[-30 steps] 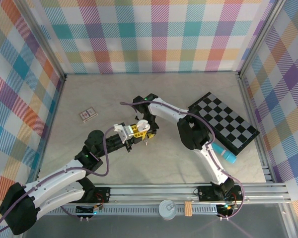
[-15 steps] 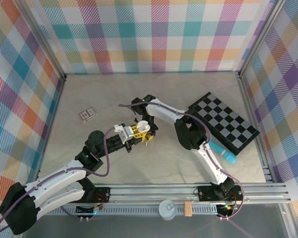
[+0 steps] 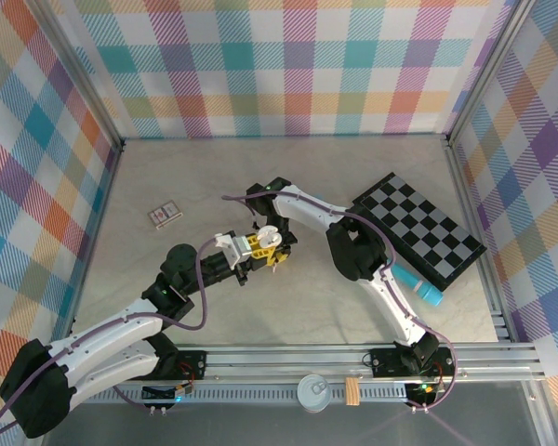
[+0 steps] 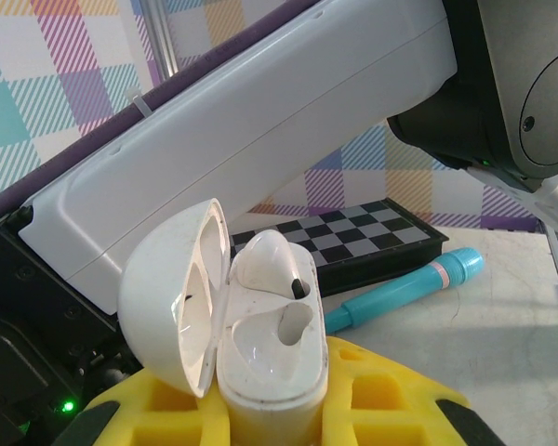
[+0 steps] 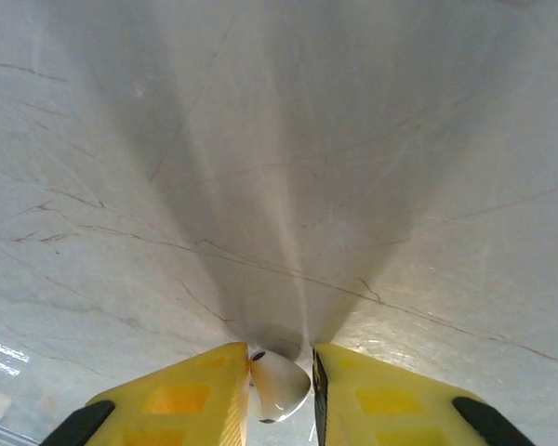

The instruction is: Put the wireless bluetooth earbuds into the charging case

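I have the left gripper closed firmly on the charging case, its yellow fingers pressed against the lower body on either side. The case stands upright above the middle of the table. Its lid is swung open to the left in the left wrist view. One white earbud sits in the far socket, with a dark tip showing on its right side. The near socket is bare. Beyond the case I see the chessboard lying flat, with the teal tube just in front of it. A white link of the right arm crosses overhead. The right gripper has a second white earbud between its own yellow fingers, which are drawn in to a narrow gap but not yet closed on it. From its wrist camera I can see the grey, scratched tabletop beneath it. From above, both grippers meet at the same spot near the table's centre. A small card lies well apart to the left.
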`<act>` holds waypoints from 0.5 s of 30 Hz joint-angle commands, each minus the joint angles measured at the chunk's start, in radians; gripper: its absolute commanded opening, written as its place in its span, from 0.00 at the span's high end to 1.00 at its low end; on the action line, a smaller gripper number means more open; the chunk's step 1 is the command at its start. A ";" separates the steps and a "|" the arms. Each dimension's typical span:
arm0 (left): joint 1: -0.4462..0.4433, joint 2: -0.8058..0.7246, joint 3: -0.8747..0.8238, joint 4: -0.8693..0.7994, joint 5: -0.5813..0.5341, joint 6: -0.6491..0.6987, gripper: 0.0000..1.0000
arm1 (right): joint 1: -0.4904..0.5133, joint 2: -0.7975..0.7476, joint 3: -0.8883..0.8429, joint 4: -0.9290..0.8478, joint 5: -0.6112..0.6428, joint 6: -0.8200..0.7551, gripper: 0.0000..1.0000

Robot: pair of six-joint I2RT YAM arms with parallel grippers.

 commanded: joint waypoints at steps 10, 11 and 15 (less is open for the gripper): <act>-0.012 0.003 0.005 0.040 0.007 0.024 0.93 | 0.025 -0.026 0.002 -0.025 -0.030 -0.004 0.71; -0.012 0.004 0.005 0.041 0.007 0.024 0.93 | 0.026 -0.031 -0.004 -0.020 -0.033 -0.004 0.71; -0.012 0.008 0.005 0.046 0.007 0.024 0.93 | 0.032 -0.035 -0.016 -0.017 -0.035 -0.003 0.72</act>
